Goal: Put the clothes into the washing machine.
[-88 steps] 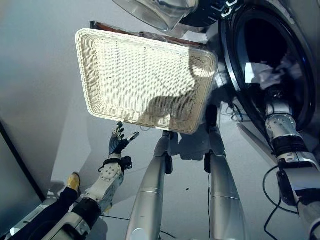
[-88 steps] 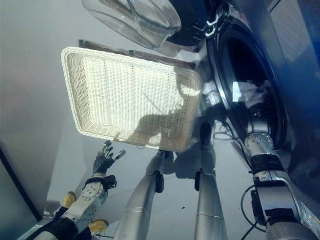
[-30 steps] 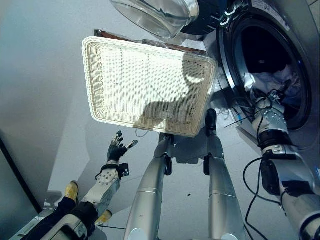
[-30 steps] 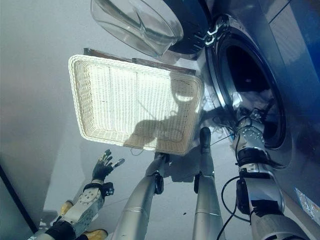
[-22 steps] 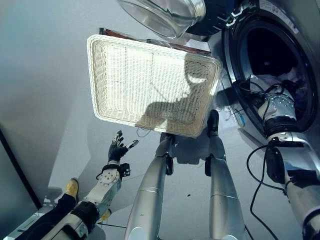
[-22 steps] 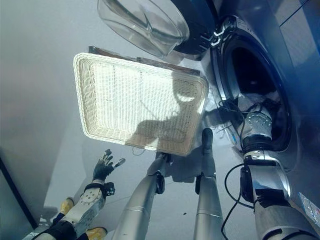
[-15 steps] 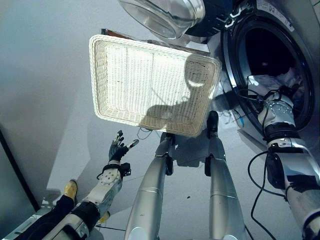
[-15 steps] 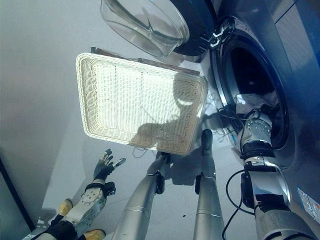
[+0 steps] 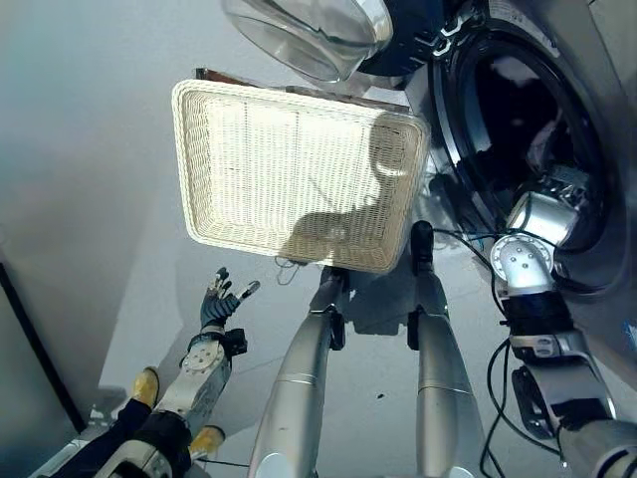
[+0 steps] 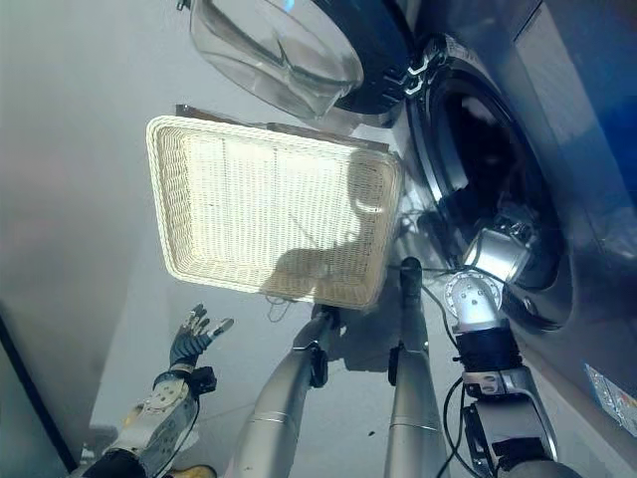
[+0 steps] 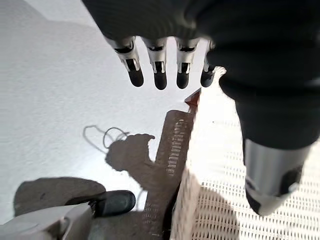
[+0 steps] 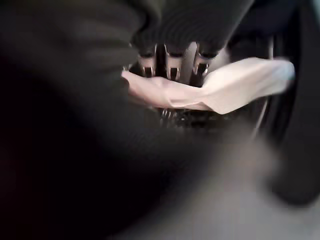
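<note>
The white wicker basket point(image 9: 189, 169) stands empty on the floor in front of me. To its right is the washing machine, its round drum opening point(image 9: 453, 149) uncovered and its glass door point(image 9: 309, 35) swung out above the basket. My right arm reaches into the drum. In the right wrist view, the straight fingers of my right hand point(image 12: 170, 65) press against a pale cloth point(image 12: 225, 92) whose fold covers their tips. My left hand point(image 9: 216, 307) hangs open over the floor, below the basket's near edge, holding nothing.
A brown board point(image 11: 172, 150) lies under the basket's edge. A person's yellow shoe point(image 9: 144, 383) rests on the floor by my left arm. Grey floor stretches to the left of the basket.
My right hand, deeper in the drum a second ago, has drawn back toward its mouth. The left hand has barely moved. The basket stays empty.
</note>
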You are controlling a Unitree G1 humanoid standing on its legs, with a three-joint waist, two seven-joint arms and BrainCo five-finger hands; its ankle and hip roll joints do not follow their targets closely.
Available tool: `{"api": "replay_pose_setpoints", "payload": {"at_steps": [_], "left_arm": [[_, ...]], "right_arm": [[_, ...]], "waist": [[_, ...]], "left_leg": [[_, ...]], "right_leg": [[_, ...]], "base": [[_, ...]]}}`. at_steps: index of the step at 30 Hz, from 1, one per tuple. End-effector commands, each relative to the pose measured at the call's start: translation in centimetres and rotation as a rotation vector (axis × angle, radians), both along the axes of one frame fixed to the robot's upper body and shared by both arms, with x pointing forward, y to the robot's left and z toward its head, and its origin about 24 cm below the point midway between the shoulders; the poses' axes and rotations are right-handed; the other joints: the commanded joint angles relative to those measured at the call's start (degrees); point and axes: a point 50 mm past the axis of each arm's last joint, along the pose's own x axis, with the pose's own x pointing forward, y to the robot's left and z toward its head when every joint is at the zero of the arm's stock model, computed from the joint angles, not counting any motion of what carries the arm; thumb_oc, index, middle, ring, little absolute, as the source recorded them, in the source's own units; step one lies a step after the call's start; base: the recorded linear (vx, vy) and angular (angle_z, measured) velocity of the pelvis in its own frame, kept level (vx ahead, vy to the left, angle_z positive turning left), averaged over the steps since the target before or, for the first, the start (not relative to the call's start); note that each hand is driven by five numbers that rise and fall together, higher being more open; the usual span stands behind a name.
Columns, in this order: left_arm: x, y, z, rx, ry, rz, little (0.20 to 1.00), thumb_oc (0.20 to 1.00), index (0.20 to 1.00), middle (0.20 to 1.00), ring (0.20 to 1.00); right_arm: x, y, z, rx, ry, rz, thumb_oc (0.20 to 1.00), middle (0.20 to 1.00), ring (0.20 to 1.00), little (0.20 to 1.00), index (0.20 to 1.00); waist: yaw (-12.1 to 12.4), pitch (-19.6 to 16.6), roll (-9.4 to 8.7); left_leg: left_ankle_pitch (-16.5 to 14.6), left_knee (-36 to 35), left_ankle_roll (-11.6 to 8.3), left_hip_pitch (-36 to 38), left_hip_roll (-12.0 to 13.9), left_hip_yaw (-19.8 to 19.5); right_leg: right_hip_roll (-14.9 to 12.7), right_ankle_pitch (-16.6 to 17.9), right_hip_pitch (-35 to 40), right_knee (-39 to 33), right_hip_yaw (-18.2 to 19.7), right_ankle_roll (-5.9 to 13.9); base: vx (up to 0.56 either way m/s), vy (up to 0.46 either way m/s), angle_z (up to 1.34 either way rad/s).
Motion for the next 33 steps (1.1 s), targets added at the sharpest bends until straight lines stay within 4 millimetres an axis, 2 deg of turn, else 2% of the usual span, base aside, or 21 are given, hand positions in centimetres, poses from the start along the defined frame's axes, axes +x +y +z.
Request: {"api": "replay_pose_setpoints", "payload": {"at_steps": [1,2,5,6,7,10,11,15,18,24,28,33], "left_arm": [[-0.7,-0.2,-0.6,0.004,-0.011,0.008,1.0,1.0,1.0,1.0,1.0],[-0.8,-0.7,-0.9,-0.001,-0.011,0.005,1.0,1.0,1.0,1.0,1.0],[-0.8,-0.7,-0.9,0.0,-0.01,0.004,1.0,1.0,1.0,1.0,1.0],[-1.3,-1.6,-1.6,-0.003,-0.004,0.005,1.0,1.0,1.0,1.0,1.0],[-1.3,-1.6,-1.6,-0.003,-0.004,0.006,1.0,1.0,1.0,1.0,1.0],[-1.1,-1.9,-1.7,-0.002,-0.01,0.012,1.0,1.0,1.0,1.0,1.0],[-1.0,-1.9,-1.7,-0.001,-0.011,0.011,1.0,1.0,1.0,1.0,1.0],[-0.9,-2.3,-1.5,0.001,-0.024,0.015,1.0,1.0,1.0,1.0,1.0],[-0.7,-2.7,-1.3,0.006,-0.033,0.01,1.0,1.0,1.0,1.0,1.0],[-0.6,-3.2,-1.0,0.013,-0.04,0.017,1.0,1.0,1.0,1.0,1.0],[-0.7,-3.1,-1.0,0.014,-0.041,0.025,1.0,1.0,1.0,1.0,1.0],[-0.8,-2.9,-1.0,0.012,-0.039,0.045,1.0,1.0,1.0,1.0,1.0]], "right_arm": [[-0.9,-4.1,3.6,0.158,-0.215,0.021,1.0,1.0,1.0,1.0,1.0],[-0.1,-4.5,2.0,0.218,-0.179,0.051,1.0,1.0,1.0,1.0,1.0],[0.1,-4.6,1.7,0.225,-0.18,0.057,1.0,1.0,1.0,1.0,1.0],[1.4,-4.7,-2.9,0.319,-0.037,0.108,1.0,1.0,1.0,1.0,1.0],[1.5,-4.7,-3.3,0.325,-0.016,0.115,1.0,1.0,1.0,1.0,1.0],[3.0,-4.0,-8.0,0.36,0.24,0.215,1.0,1.0,1.0,1.0,1.0],[3.0,-3.9,-8.7,0.364,0.265,0.223,1.0,1.0,1.0,1.0,1.0],[3.1,-1.7,-13.4,0.405,0.429,0.329,1.0,1.0,1.0,1.0,1.0],[3.1,-0.5,-14.5,0.41,0.447,0.364,1.0,1.0,1.0,1.0,1.0],[3.2,1.7,-15.3,0.39,0.495,0.461,1.0,1.0,1.0,1.0,1.0],[3.0,2.5,-15.9,0.371,0.512,0.494,1.0,1.0,1.0,1.0,1.0],[2.5,4.7,-16.8,0.283,0.555,0.584,1.0,1.0,1.0,1.0,1.0]], "waist": [[-0.8,-1.0,3.49],[-0.8,-1.0,3.69],[-0.7,-1.0,3.7],[-0.7,-1.0,4.06],[-0.7,-1.0,4.07],[-0.7,-1.0,3.95],[-0.7,-1.0,3.91],[-0.8,-1.0,3.21],[-0.6,-1.0,2.92],[-0.5,-1.0,2.7],[-0.7,-1.0,2.53],[-1.1,-1.0,1.65]], "left_leg": [[5.2,-5.8,-1.15,4.1,-1.9,-2.5],[5.5,-6.2,-1.24,3.9,-1.9,-2.4],[5.5,-6.2,-1.26,4.0,-1.8,-2.3],[5.9,-6.9,-1.53,4.0,-1.6,-2.1],[5.9,-7.0,-1.54,4.0,-1.6,-2.1],[6.5,-7.7,-1.78,3.6,-1.5,-2.1],[6.5,-7.8,-1.81,3.6,-1.4,-2.0],[6.8,-7.9,-1.66,3.0,-1.2,-2.0],[7.0,-8.2,-1.46,2.9,-1.3,-2.1],[7.4,-8.9,-1.36,2.7,-1.2,-2.0],[7.6,-9.4,-1.28,3.0,-1.1,-1.9],[7.9,-10.4,-1.32,4.1,-1.1,-2.1]], "right_leg": [[5.3,-4.3,2.2,5.7,-3.8,-1.47],[5.3,-4.1,2.2,5.5,-3.8,-1.57],[5.3,-4.0,2.2,5.5,-3.8,-1.59],[4.9,-3.9,2.2,5.2,-3.9,-1.79],[4.9,-3.9,2.2,5.2,-3.9,-1.81],[4.7,-3.5,1.9,4.8,-4.0,-1.9],[4.7,-3.4,1.8,4.7,-4.0,-1.94],[4.9,-3.3,1.5,4.9,-4.2,-2.2],[5.1,-3.2,1.6,4.7,-4.3,-2.23],[5.0,-2.9,1.6,4.3,-4.4,-2.1],[5.1,-2.8,1.8,4.2,-4.3,-2.13],[5.3,-2.2,3.1,3.1,-4.3,-2.18]], "base": [[0.0,0.0,0.0],[0.0,0.0,0.0],[0.01,0.01,0.01],[0.05,0.029,0.04],[0.05,0.033,0.06],[0.01,0.002,0.01],[0.0,-0.009,-0.03],[0.0,-0.008,-0.02],[-0.01,-0.034,-0.04],[-0.01,0.001,0.0],[-0.02,-0.001,0.0],[-0.04,0.0,0.03]]}}
